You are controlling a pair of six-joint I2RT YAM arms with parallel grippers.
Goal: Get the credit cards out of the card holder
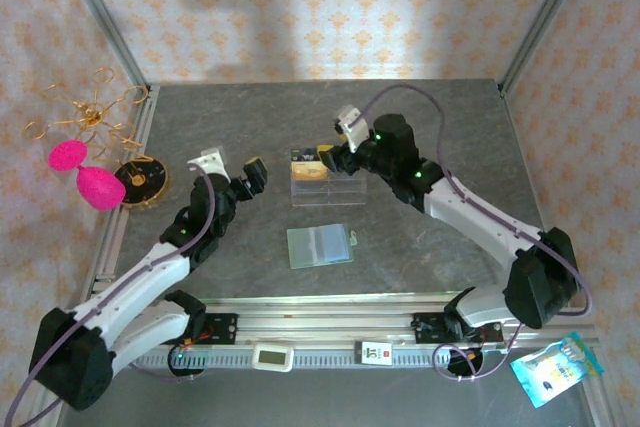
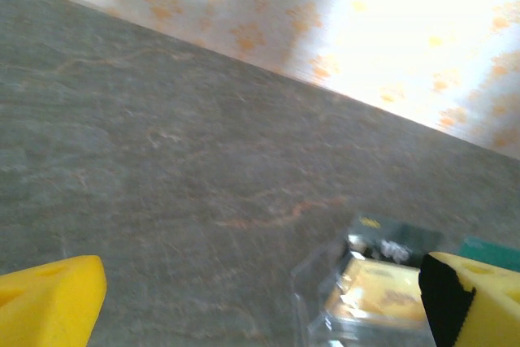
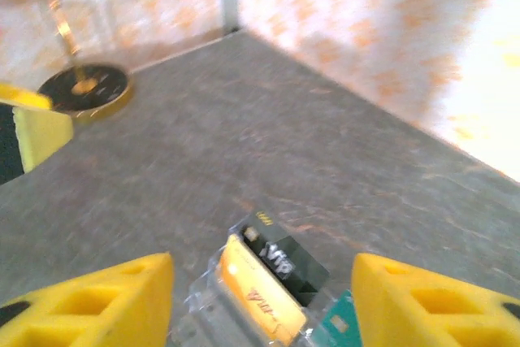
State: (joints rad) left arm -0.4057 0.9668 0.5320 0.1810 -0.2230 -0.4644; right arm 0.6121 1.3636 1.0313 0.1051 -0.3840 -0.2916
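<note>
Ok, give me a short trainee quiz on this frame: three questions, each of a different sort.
1. True or false: the card holder lies on the table, held by neither gripper.
2. Which gripper is nearer the clear tray? A) left gripper B) right gripper
3. Fill in: the jaws of both grippers stand ____.
Key: 1 true; 2 B; 3 open.

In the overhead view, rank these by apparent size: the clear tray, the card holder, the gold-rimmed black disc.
Largest: clear tray.
Next: card holder.
Smallest: gold-rimmed black disc, though it looks close to the card holder, so that pair is unsure.
</note>
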